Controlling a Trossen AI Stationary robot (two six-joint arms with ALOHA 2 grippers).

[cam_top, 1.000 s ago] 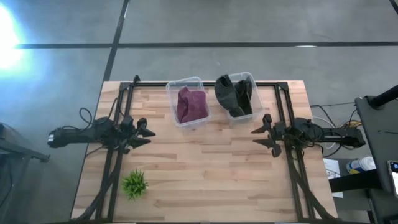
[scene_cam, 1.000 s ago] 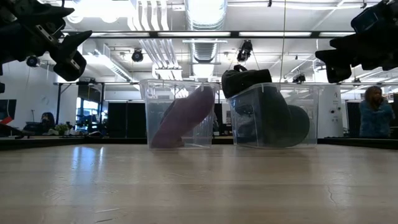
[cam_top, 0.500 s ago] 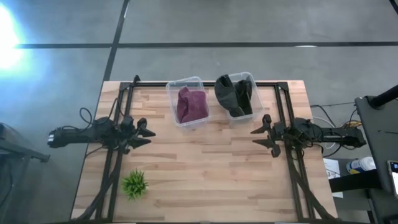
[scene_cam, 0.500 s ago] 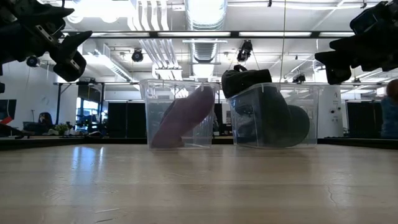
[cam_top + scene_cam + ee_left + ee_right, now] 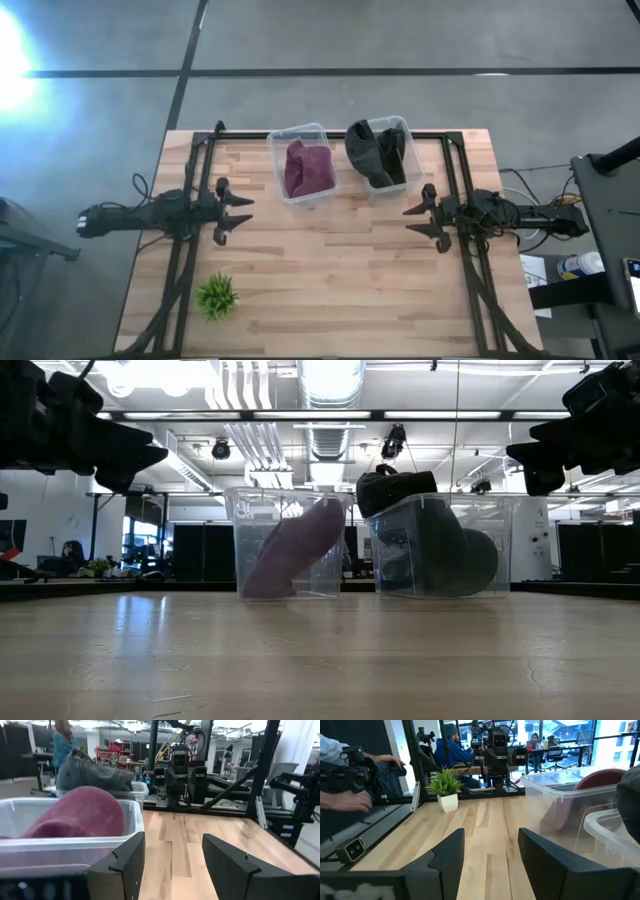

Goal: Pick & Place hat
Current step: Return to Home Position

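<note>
A maroon hat [image 5: 309,168] lies inside a clear plastic bin [image 5: 282,140] at the table's far middle; it also shows in the low view [image 5: 295,550] and the left wrist view [image 5: 82,815]. A dark grey hat [image 5: 375,150] sits in a second clear bin [image 5: 399,184] to its right, bulging over the bin's rim [image 5: 395,485]. My left gripper [image 5: 238,212] is open and empty above the table's left part, left of the maroon hat's bin. My right gripper [image 5: 417,220] is open and empty above the table's right part, on the near side of the grey hat's bin.
A small green potted plant [image 5: 216,296] stands near the table's front left. Black frame rails [image 5: 186,250] run along both sides of the table. People show in the room beyond the table [image 5: 350,775].
My left gripper has gone a little toward the table's right edge, nearer the maroon hat's bin, and has turned about its wrist. My right gripper has kept still.
</note>
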